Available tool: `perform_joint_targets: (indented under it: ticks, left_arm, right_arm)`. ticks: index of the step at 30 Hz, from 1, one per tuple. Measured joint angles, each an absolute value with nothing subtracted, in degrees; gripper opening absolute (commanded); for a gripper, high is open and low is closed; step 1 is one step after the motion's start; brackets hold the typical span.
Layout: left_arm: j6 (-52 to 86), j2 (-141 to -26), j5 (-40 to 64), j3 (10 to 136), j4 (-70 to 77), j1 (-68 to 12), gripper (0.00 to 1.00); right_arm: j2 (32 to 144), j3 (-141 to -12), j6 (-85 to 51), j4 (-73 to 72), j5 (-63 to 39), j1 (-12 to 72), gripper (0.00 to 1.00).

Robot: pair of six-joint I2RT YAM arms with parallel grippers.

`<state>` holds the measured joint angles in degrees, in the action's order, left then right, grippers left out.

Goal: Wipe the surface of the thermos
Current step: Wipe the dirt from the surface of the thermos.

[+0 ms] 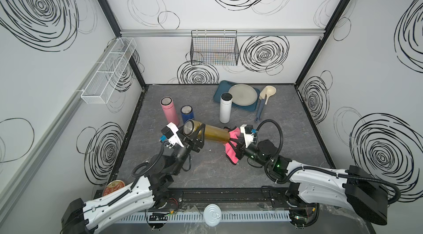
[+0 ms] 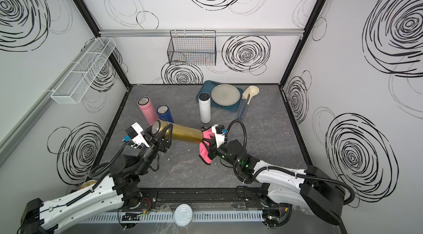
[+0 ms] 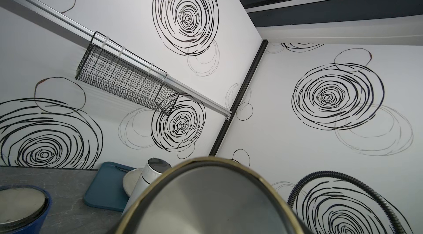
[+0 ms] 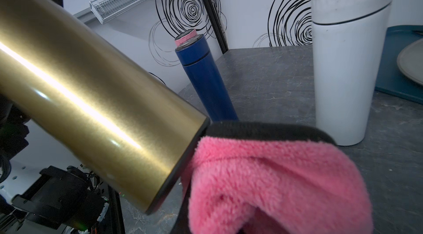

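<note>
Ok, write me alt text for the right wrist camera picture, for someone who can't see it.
A shiny gold thermos, held tilted in the air, has its end against a fluffy pink cloth close to the camera. Behind them a blue thermos and a white thermos stand upright on the dark grey table.

Table centre: raised thermos [image 1: 215,134] lies crosswise, cap end at 9 o'clock, base end at 3. Cloth [image 1: 231,148] touches the base end. At its 11 o'clock: outer thermos [image 1: 169,112], with inner thermos [image 1: 187,116] just at its 3. At 1 o'clock: lone thermos [image 1: 225,109], tray [image 1: 220,88] just behind. Plate [image 1: 243,94] on tray. Utensils [image 1: 263,96] at tray's 3 o'clock.
</note>
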<state>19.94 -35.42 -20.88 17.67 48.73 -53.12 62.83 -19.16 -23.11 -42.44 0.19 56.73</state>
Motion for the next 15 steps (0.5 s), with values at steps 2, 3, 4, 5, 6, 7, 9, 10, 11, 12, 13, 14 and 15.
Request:
perform_joint_targets:
  ticks: [2,3,4,5,6,7,9,10,11,12,13,14,15]
  left_arm:
    - [20.10,-35.64,-20.91,17.76,48.56,-53.08,0.00]
    - [20.16,-35.70,-20.91,17.80,48.42,-53.08,0.00]
    - [20.18,-35.83,-20.93,17.82,48.40,-53.06,0.00]
    - [20.21,-35.94,-20.93,17.93,48.25,-53.04,0.00]
    - [20.23,-36.01,-20.91,18.11,48.03,-52.95,0.00]
    - [20.32,-36.12,-20.91,18.24,47.92,-52.93,0.00]
    - [20.38,-36.32,-20.91,18.44,47.62,-52.82,0.00]
    - [20.38,-36.32,-20.93,18.44,47.48,-52.73,0.00]
    - [20.40,-36.27,-20.93,18.44,47.44,-52.66,0.00]
    - [20.40,-36.23,-20.93,18.46,47.44,-52.58,0.00]
    - [20.45,-36.16,-20.93,18.46,47.44,-52.53,0.00]
    - [20.47,-36.10,-20.91,18.46,47.44,-52.51,0.00]
    - [20.49,-36.03,-20.91,18.46,47.42,-52.49,0.00]
  right_arm:
    - [63.00,-19.16,-22.85,-42.46,0.19,57.45,0.00]
    - [63.24,-19.16,-22.61,-42.46,0.32,58.11,0.00]
    - [63.68,-19.18,-22.24,-42.48,0.40,58.78,0.00]
    - [64.40,-19.20,-21.91,-42.48,0.21,59.40,0.00]
    - [65.06,-19.25,-21.67,-42.48,-0.16,59.81,0.00]
    - [65.82,-19.35,-21.34,-42.48,-0.67,60.16,0.00]
    - [66.87,-19.73,-20.82,-42.37,-1.63,60.47,0.00]
    - [67.22,-19.94,-20.47,-42.19,-2.02,60.58,0.00]
    - [67.37,-20.05,-20.18,-42.11,-2.28,60.71,0.00]
    - [67.42,-20.16,-19.88,-41.89,-2.33,60.90,0.00]
    - [67.42,-20.27,-19.59,-41.74,-2.28,61.06,0.00]
    - [67.37,-20.27,-19.42,-41.67,-2.09,61.17,0.00]
    - [67.22,-20.27,-19.40,-41.56,-1.83,61.14,0.00]
